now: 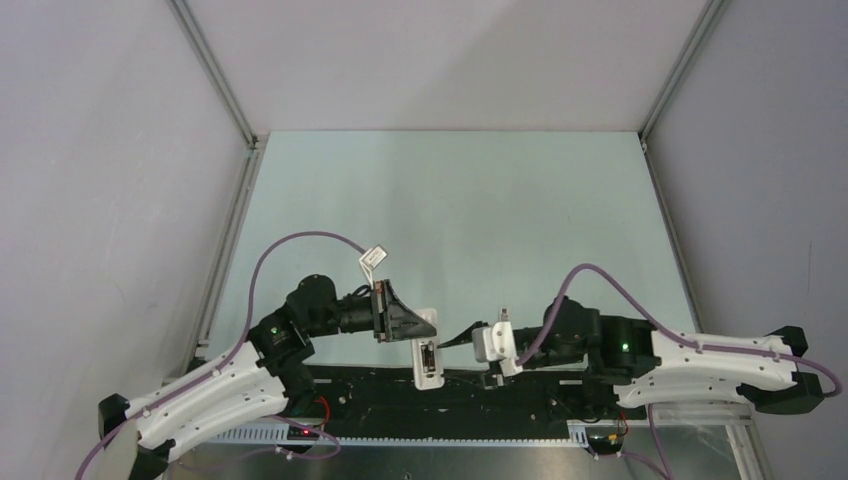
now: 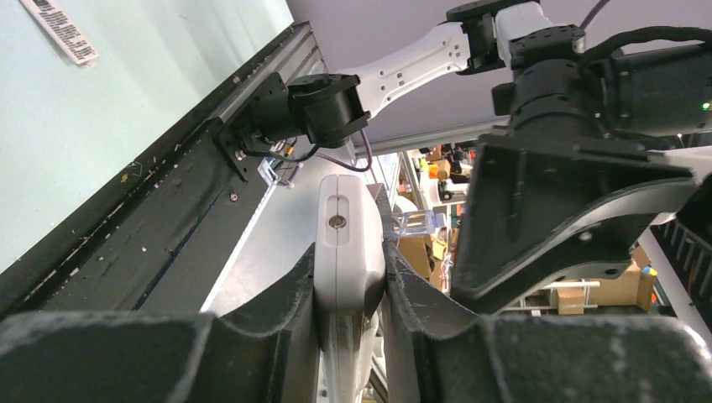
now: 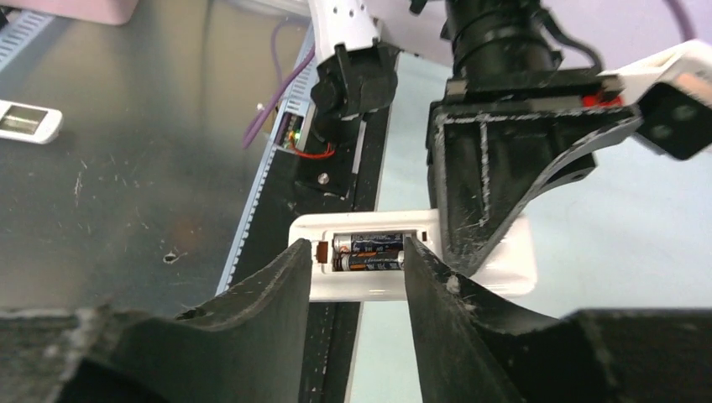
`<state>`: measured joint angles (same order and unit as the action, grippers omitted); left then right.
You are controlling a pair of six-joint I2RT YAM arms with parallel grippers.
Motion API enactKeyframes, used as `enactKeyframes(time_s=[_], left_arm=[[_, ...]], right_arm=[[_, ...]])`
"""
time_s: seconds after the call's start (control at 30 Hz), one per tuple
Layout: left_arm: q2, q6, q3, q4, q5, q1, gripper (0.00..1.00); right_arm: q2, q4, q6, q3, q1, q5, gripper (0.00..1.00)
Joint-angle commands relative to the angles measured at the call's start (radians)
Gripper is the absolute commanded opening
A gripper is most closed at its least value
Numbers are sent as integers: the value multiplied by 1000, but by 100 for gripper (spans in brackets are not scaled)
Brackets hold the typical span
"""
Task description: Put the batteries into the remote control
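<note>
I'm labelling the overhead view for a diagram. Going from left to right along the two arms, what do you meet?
left arm's white link → left gripper → remote control → right gripper → right arm's white link

The small white rectangular plastic remote control [image 2: 348, 210] looks smooth with a faint sheen. The dark cylindrical batteries [image 3: 374, 252] wear glossy printed wrap. The black plastic fingers [image 2: 277, 319] of the left gripper [image 2: 350, 260] are matt and grainy, scuffed pale along the edges. The grey sheet-metal plate [image 3: 109, 193] on the near side is dull, brushed and scratched. The pale green tabletop [image 1: 450, 200] looks smooth and matt.
</note>
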<state>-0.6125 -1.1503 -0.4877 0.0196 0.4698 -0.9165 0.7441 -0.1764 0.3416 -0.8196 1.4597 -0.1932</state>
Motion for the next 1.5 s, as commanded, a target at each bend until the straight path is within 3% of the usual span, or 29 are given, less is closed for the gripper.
enactKeyframes(time_s=[0.0, 0.2, 1.47], left_arm=[[7, 18, -52, -67, 47, -11, 0], [17, 12, -48, -82, 49, -13, 0], [21, -18, -25, -179, 68, -18, 0]], right_arm=[[31, 131, -26, 27, -4, -30, 47], [68, 165, -42, 39, -7, -1, 40], [34, 238, -94, 105, -88, -37, 29]])
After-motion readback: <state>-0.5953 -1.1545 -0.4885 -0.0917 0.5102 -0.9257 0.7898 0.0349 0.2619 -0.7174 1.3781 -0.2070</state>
